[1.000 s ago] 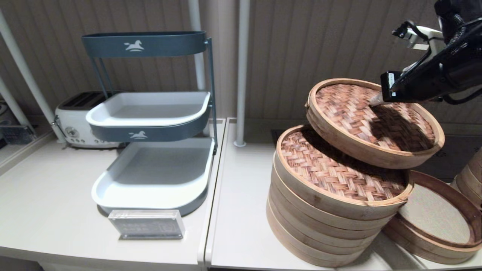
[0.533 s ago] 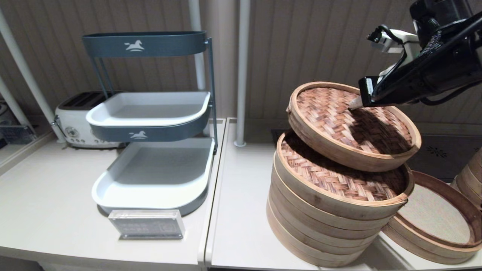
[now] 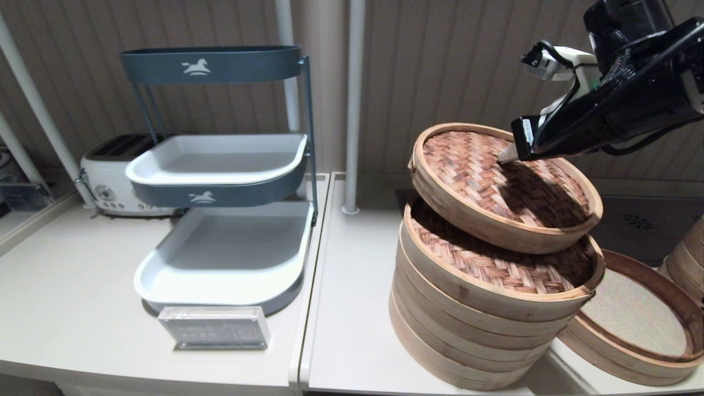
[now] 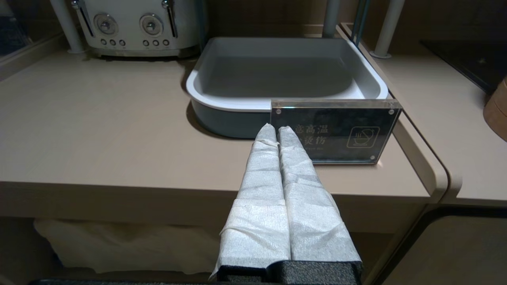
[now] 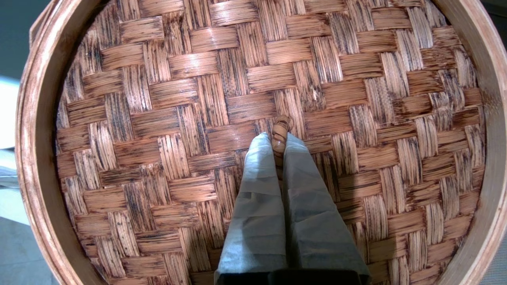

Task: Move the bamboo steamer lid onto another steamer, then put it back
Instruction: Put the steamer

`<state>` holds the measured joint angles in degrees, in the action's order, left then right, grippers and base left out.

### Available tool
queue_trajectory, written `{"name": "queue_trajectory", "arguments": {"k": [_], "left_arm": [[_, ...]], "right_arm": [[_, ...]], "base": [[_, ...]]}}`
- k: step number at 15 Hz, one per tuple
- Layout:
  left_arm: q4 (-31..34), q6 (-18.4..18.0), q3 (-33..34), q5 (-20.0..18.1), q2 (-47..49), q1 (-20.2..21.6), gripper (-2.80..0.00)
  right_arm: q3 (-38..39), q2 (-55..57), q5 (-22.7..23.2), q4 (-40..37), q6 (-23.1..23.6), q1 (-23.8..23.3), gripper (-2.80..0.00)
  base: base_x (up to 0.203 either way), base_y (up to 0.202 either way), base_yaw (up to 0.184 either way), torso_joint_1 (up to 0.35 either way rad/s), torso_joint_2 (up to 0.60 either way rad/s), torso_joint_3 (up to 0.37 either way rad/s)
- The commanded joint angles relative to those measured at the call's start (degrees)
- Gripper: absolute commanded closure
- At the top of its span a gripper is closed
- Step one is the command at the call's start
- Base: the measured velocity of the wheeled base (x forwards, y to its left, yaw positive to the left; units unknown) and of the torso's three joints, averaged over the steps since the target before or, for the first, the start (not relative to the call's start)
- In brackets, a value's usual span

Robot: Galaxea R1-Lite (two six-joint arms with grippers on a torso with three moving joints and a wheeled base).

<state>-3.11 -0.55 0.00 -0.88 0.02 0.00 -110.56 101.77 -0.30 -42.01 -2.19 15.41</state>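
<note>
My right pincer [image 5: 279,139] is pinched on the loop handle [image 5: 280,130] of the lid [image 3: 503,184]. Lid hangs tilted just above the tall steamer stack [image 3: 484,308], apart from it. Left pincer [image 4: 276,132] pressed together, parked by the sign [image 4: 336,132].

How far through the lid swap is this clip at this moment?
Done: the bamboo steamer lid is off the low steamer, which sits open. In hand: the right gripper, shut on the lid's loop handle, holds it tilted above the tall steamer stack. Left: setting it down there, then returning it. The left gripper is parked, shut.
</note>
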Motion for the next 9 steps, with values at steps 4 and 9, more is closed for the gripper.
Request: {"name": "queue_trajectory", "arguments": {"k": [4,9], "left_arm": [[0.0,0.0,1.6,0.0,0.0,0.0,0.00],[-0.1,0.0,1.6,0.0,0.0,0.0,0.00]], "right_arm": [[0.0,0.8,0.4,-0.8,0.2,1.7,0.00],[0.1,0.7,1.0,-3.9,0.9,2.3,0.00]], "base": [[0.000,0.000,0.000,0.000,0.00,0.000],[0.000,0.000,0.000,0.000,0.00,0.000]]}}
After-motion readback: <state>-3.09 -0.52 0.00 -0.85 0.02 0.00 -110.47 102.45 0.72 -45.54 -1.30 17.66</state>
